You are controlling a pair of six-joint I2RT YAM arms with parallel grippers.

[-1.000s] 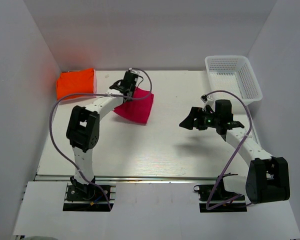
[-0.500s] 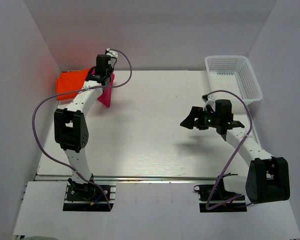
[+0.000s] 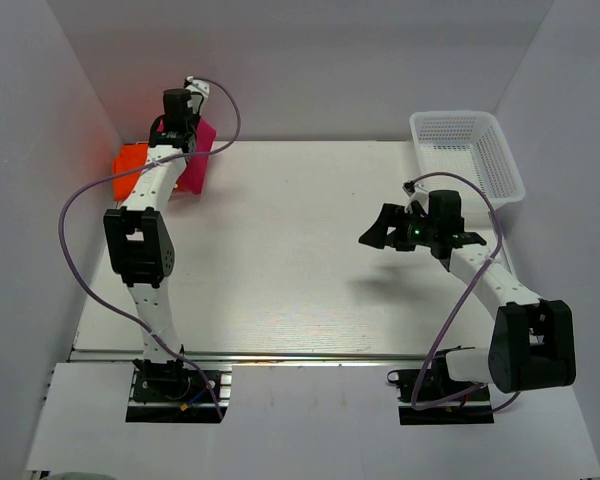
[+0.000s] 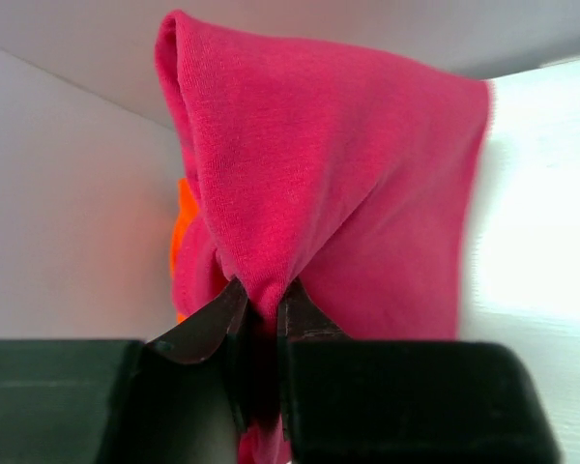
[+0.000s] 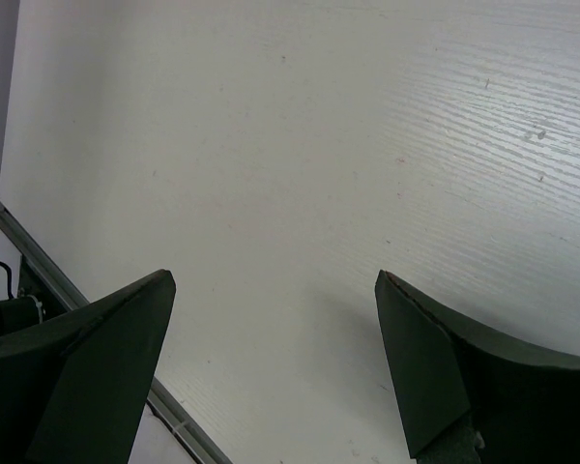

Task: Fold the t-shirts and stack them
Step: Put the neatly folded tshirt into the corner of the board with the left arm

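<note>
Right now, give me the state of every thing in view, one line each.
Pink shirt: bunched, hanging from the left gripper's pinch.
Orange shirt: folded, lying in the far left corner, partly hidden by the arm.
Left gripper: shut on the pink shirt.
Right gripper: open, empty, above bare table.
Basket: upright, looks empty, far right corner.

pink tee [image 4: 319,193] hanging bunched, orange tee [image 3: 128,162] folded
</note>
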